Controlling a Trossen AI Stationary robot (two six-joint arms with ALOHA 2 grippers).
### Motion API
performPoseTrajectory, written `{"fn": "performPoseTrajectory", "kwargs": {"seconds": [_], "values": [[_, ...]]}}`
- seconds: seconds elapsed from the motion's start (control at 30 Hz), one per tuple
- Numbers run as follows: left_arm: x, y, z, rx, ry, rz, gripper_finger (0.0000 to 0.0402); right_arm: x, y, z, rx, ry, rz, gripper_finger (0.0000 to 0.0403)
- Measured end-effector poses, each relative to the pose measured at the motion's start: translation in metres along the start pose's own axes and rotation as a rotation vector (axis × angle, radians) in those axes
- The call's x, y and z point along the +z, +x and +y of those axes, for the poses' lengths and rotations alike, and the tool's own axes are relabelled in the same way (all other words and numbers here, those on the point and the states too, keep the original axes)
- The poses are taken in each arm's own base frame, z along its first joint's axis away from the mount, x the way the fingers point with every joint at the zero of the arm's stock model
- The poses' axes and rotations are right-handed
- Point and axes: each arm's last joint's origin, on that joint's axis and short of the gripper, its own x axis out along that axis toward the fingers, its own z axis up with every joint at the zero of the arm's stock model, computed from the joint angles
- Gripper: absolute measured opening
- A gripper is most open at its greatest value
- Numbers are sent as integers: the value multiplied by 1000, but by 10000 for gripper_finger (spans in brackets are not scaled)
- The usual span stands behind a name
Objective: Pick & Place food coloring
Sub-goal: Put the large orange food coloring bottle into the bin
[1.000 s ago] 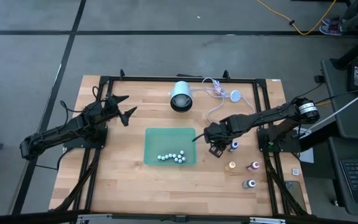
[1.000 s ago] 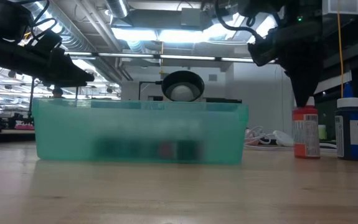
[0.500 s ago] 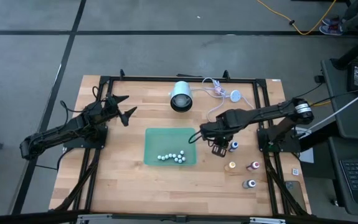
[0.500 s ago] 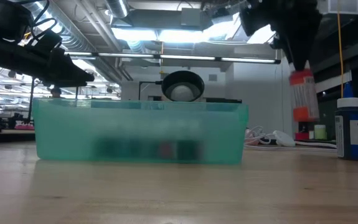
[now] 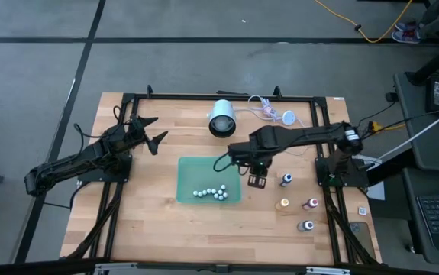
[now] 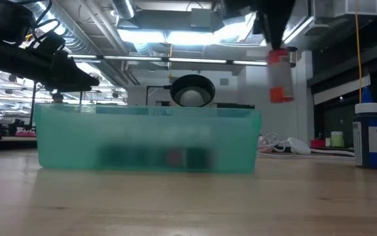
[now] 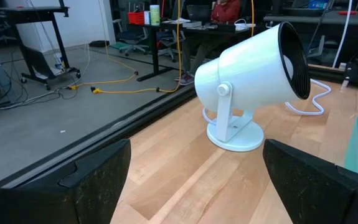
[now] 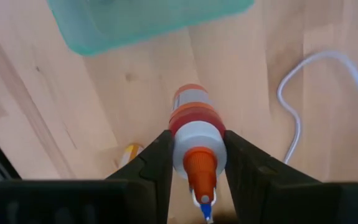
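Left pincer (image 5: 152, 131): parked at the counter's (image 5: 150, 221) left edge, fingers apart, holding nothing.
Green bin (image 5: 188, 172): held a cluster of small pale balls (image 5: 211, 194); no bottle inside yet.
Change: right pincer (image 5: 258, 173), clamped on the red bottle (image 6: 278, 75), had lifted it off the counter toward the bin's right rim; release over the bin likely follows.
Other bottles (image 5: 285, 203): standing right of the bin.

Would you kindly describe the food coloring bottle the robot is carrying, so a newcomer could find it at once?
Start at the translucent green plastic bin in the middle of the wooden table, then look just past its right edge. There the right gripper holds a small red-orange bottle with a pale body by its cap end, fingers shut on it. Unlike the blue-capped bottle and the others standing on the table, it hangs in the air.
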Motion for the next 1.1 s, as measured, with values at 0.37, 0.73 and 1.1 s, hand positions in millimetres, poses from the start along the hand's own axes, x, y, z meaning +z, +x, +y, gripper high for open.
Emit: {"fn": "performPoseTrajectory", "kwargs": {"seconds": [0.37,0.73,1.1], "values": [[0,0,0,0,0,0,361,47,-9,0,13,-42,-101,120],[0,0,0,0,0,0,361,87,2,11,32,-133,-249,120],[0,0,0,0,0,0,361,111,23,18,23,-213,-332,120]]}}
